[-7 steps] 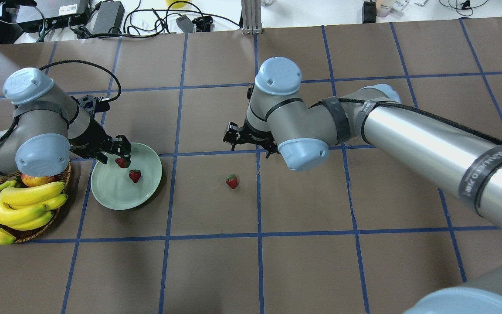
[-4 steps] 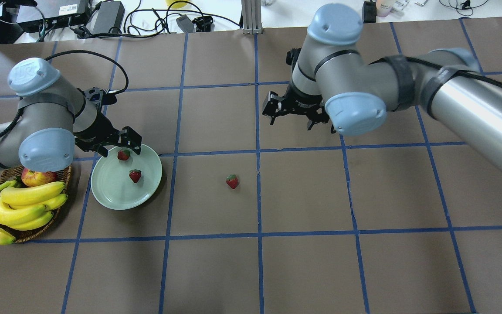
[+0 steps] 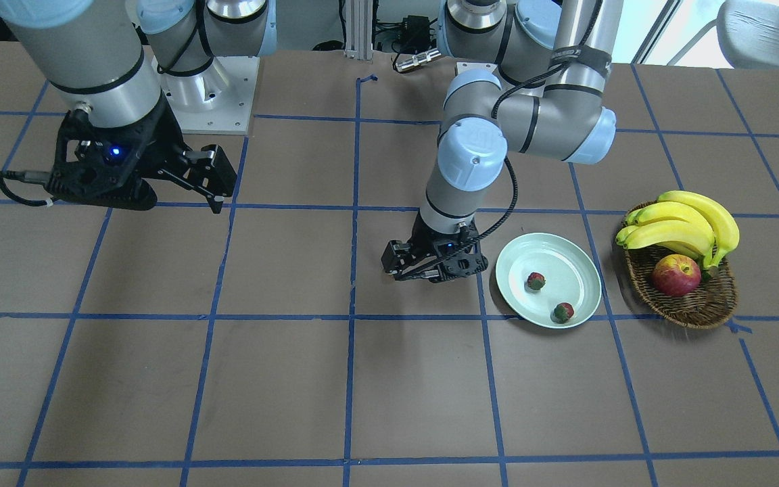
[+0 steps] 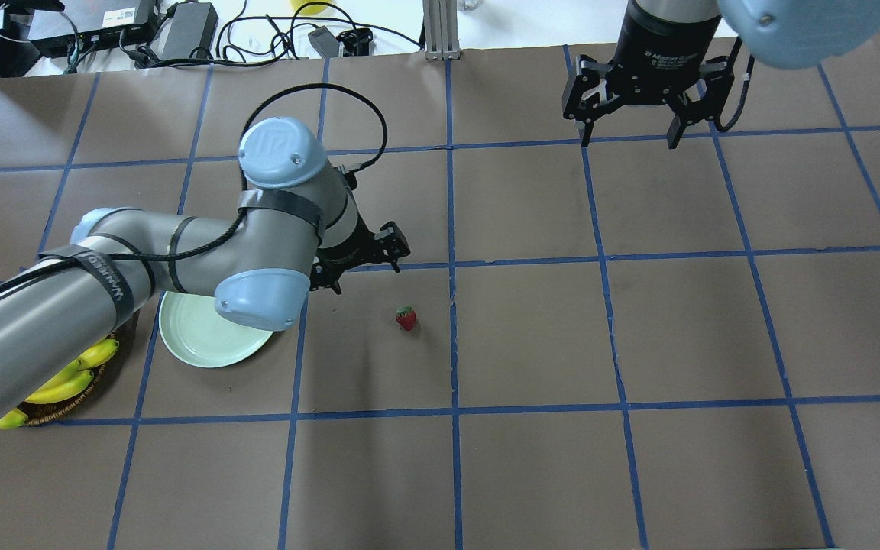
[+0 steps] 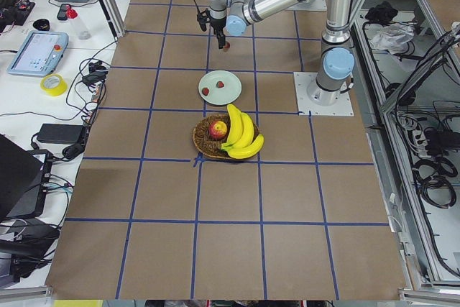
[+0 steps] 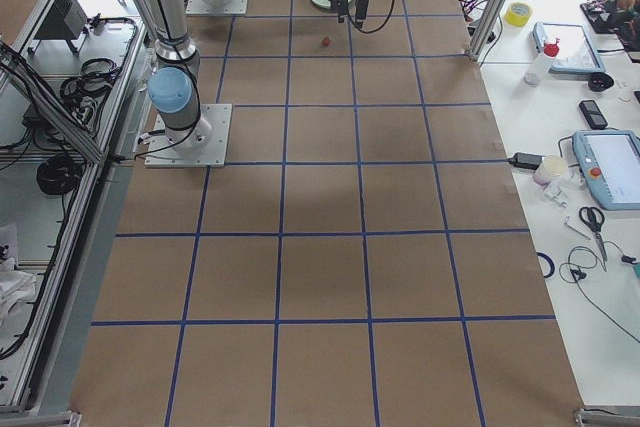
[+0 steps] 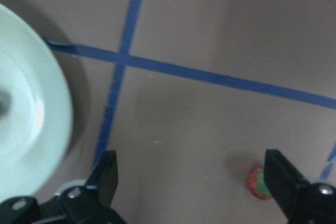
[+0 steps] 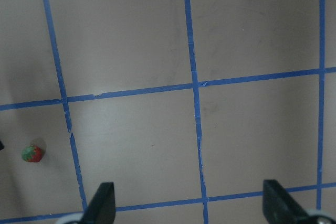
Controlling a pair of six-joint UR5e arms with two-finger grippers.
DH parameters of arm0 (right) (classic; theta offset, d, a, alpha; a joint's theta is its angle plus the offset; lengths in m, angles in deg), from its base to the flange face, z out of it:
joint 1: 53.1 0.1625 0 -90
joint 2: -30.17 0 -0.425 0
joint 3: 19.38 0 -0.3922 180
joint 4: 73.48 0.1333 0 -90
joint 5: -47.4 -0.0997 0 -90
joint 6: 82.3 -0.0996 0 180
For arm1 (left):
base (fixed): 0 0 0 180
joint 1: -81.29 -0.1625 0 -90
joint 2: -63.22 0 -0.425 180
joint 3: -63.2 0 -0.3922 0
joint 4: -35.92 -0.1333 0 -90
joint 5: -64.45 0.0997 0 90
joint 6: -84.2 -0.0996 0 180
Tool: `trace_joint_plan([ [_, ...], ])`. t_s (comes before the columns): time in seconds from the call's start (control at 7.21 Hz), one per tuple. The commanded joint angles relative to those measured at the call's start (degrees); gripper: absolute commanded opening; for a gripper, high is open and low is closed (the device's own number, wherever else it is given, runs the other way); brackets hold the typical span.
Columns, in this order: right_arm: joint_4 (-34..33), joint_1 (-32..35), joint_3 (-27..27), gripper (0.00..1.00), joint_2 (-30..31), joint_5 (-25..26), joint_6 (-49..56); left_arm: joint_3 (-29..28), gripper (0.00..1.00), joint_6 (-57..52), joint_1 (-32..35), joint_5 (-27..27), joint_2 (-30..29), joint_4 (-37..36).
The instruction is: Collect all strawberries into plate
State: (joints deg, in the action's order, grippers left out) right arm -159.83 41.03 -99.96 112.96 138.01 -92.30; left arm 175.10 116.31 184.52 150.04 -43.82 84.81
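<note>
The mint-green plate (image 3: 575,260) holds two strawberries (image 3: 535,281) (image 3: 563,312). In the overhead view my left arm hides them and covers part of the plate (image 4: 195,344). The third strawberry (image 4: 406,318) lies on the brown table, right of the plate. My left gripper (image 4: 363,266) hovers open and empty between the plate and this berry. Its wrist view shows the berry (image 7: 260,183) near the right finger and the plate (image 7: 26,129) at the left. My right gripper (image 4: 629,139) is open and empty, high at the far right; its wrist view shows the berry (image 8: 32,153).
A brown wicker basket (image 3: 690,308) with bananas (image 3: 683,220) and a red-yellow apple (image 3: 675,274) stands beside the plate, away from the loose berry. Blue tape lines grid the table. Cables and boxes lie beyond the far edge (image 4: 180,30).
My left gripper let go of a strawberry in the plate and swung right toward the loose berry. My right arm drew back from the table's middle to the far right.
</note>
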Motion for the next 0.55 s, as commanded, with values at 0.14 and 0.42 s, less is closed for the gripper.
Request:
trace_joint_plan([
  [0.14, -12.6, 0.1, -10.4, 1.00, 7.9, -0.8, 1.2, 0.9, 0.91, 5.6, 3.5, 0.6, -4.6, -4.1],
  [0.42, -16.1, 0.2, -10.8, 1.00, 8.2, -0.5, 1.0, 1.2, 0.82, 7.2, 4.1, 0.5, -4.8, -4.2],
])
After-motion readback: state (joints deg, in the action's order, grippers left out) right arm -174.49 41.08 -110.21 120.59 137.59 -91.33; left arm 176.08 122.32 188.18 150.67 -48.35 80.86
